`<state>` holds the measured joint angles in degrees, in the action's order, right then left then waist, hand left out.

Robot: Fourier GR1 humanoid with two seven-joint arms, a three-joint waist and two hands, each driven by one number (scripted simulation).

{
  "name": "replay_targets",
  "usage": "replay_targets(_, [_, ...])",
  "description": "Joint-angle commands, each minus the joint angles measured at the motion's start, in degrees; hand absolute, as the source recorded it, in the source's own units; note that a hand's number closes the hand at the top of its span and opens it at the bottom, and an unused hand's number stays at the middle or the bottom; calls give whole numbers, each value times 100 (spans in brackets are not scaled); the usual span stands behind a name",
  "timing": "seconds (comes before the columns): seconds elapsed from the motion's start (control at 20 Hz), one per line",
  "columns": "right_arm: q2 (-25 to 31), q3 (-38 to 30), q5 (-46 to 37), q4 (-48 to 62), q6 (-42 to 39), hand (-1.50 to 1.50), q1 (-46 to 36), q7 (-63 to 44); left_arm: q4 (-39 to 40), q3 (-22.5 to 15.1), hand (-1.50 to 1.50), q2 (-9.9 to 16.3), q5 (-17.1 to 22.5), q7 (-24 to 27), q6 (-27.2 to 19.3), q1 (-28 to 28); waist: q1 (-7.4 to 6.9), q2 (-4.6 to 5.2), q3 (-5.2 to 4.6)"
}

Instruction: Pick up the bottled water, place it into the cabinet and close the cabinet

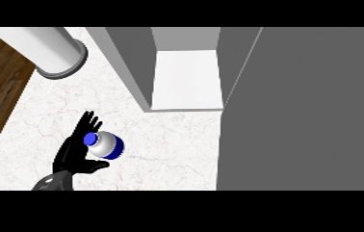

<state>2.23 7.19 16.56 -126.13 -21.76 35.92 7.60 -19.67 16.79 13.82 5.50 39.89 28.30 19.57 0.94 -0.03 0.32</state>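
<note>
You see the left hand (73, 151), fingers straight and spread with the thumb out below, resting against the bottled water (107, 145) near the counter's (171, 144) front-left part, before the open cabinet (186, 77).

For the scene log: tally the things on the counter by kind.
Bottled water: 1
Cabinet: 1, door open
Grey-rimmed white cylinder: 1
Total: 3
</note>
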Motion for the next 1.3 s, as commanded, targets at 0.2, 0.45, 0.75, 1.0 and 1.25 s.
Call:
replay_targets(0.2, [-95,-61,-123,380,71,-150,-340,121,376,-10,-150,-177,177,-101,1028,294,-2,32,-42])
replay_targets(0.45, [-138,176,-76,34,211,-150,-271,-175,386,35,-150,-578,305,-261,727,512,-4,31,-43])
replay_targets(0.75, [-50,83,23,269,51,-150,-276,-53,381,-142,-150,-523,209,-176,1256,452,16,36,-45])
replay_targets(1.0, [-110,428,-290,-214,239,-150,-137,-324,179,-351,150,-502,60,-56,1317,300,15,22,-48])
replay_targets(1.25, [-47,115,-72,344,-57,-150,-24,191,175,-292,150,-566,201,15,1394,315,15,18,-40])
